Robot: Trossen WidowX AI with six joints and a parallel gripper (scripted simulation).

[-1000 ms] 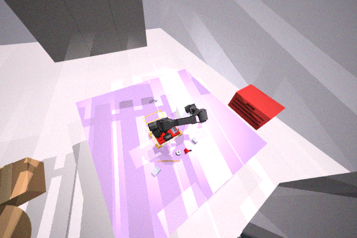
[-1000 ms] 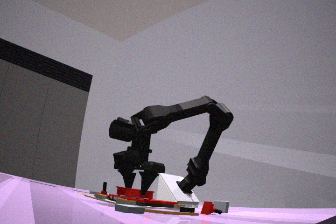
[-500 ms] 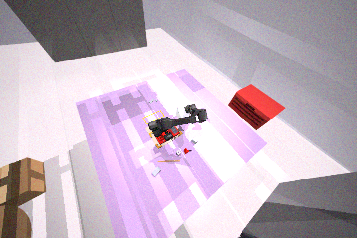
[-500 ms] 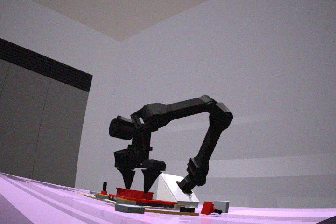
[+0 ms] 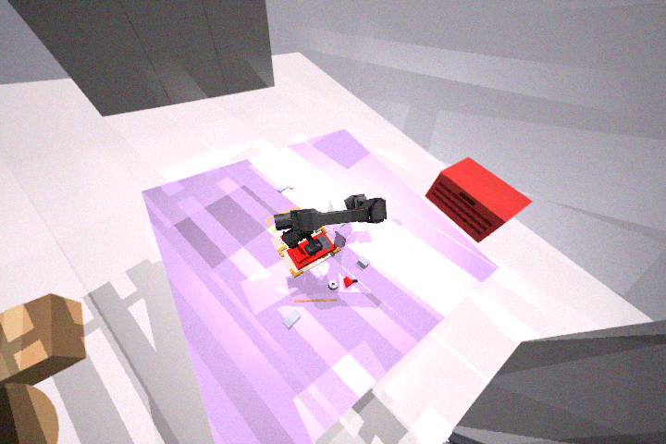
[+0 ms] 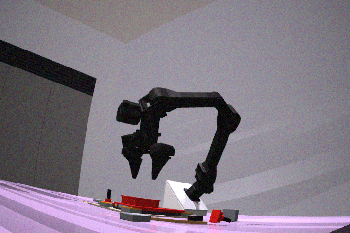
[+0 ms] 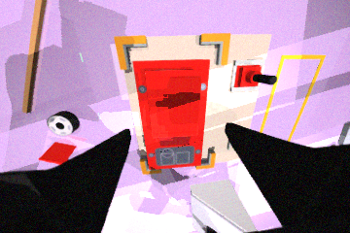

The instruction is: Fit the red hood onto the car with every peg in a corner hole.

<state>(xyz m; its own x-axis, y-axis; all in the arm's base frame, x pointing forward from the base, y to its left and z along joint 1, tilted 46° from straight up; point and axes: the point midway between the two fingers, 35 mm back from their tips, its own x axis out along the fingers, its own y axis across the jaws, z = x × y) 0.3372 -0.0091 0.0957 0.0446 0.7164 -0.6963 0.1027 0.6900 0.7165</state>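
Observation:
The red hood (image 6: 140, 201) (image 7: 172, 109) rests on the red chassis deck (image 6: 164, 210) (image 7: 170, 65), lined up lengthwise, and looks level in the exterior view. The chassis lies in the jig (image 7: 173, 49) (image 5: 278, 242), between its corner brackets. In the wrist view, small grey round spots show beside the hood and beside a grey insert (image 7: 174, 156) at the near end. I cannot tell whether every peg is in its hole. My gripper (image 6: 144, 178) (image 7: 179, 130) is open and empty, well above the hood, its fingertips touching nothing.
A red piece with a black post (image 7: 248, 77) (image 6: 108, 200) stands beside the hood. A wheel (image 7: 62, 123) (image 5: 333, 284), a red part (image 5: 348, 282) (image 6: 215, 216), a wooden stick (image 7: 35, 58) (image 5: 315, 300), grey block (image 5: 291, 319) (image 6: 134, 216) and white wedge (image 6: 178, 197) are around.

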